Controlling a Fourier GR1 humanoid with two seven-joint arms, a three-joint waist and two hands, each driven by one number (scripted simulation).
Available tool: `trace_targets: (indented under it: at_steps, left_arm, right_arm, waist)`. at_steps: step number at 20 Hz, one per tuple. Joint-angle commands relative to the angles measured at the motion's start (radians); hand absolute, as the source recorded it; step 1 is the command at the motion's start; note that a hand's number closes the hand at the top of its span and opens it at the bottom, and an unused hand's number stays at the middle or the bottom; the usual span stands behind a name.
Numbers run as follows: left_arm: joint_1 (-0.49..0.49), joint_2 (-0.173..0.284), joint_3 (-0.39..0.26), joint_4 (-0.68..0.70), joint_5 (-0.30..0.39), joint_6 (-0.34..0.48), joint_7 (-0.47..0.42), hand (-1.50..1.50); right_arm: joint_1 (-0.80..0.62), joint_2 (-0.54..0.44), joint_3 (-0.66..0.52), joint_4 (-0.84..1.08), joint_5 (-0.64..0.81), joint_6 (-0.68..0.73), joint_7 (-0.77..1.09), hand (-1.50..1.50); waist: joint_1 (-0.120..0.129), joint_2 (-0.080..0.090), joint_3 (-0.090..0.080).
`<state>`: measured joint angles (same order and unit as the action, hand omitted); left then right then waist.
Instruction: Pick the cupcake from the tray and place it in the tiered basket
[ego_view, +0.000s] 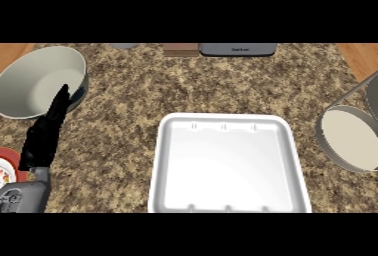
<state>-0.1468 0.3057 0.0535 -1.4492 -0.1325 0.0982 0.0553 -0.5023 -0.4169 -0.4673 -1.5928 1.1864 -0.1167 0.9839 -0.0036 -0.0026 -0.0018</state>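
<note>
- Fingers (52, 117) of the left hand (44, 137) stood straight together, resting at the table's (125, 100) left edge.
- The tray (227, 167) lay bare; no cupcake or right hand showed.
- The tiered basket (351, 137) sat right; any release should likely come low over a tier.

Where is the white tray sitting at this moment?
In the head view the white tray lies on the granite counter, low and just right of centre, between the left hand and the tiered basket at the right edge.
</note>
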Motion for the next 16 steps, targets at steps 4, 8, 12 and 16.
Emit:
trace_targets:
  at_steps: [4,8,12,16]
  left_arm:
    - [0.024,-0.046,-0.017,0.022,-0.033,0.038,-0.024,0.00]
    - [0.020,-0.008,0.010,-0.019,-0.015,0.011,0.013,0.00]
    - [0.052,-0.031,-0.002,-0.030,-0.020,0.017,0.007,0.00]
    - [0.034,-0.027,0.000,-0.061,-0.028,0.020,0.054,0.00]
  right_arm:
    - [0.100,0.043,-0.096,-0.342,-0.026,0.143,0.189,-1.50]
    - [0.209,0.143,-0.137,-0.592,-0.094,0.251,0.232,-1.50]
    - [0.368,0.198,-0.251,-0.825,-0.225,0.315,0.183,-1.50]
    - [0.516,0.284,-0.341,-1.020,-0.358,0.328,0.111,-1.50]
  waist:
    - [-0.024,-0.007,0.001]
    - [-0.031,-0.012,0.001]
    - [-0.036,-0.010,0.001]
    - [-0.036,-0.010,0.002]
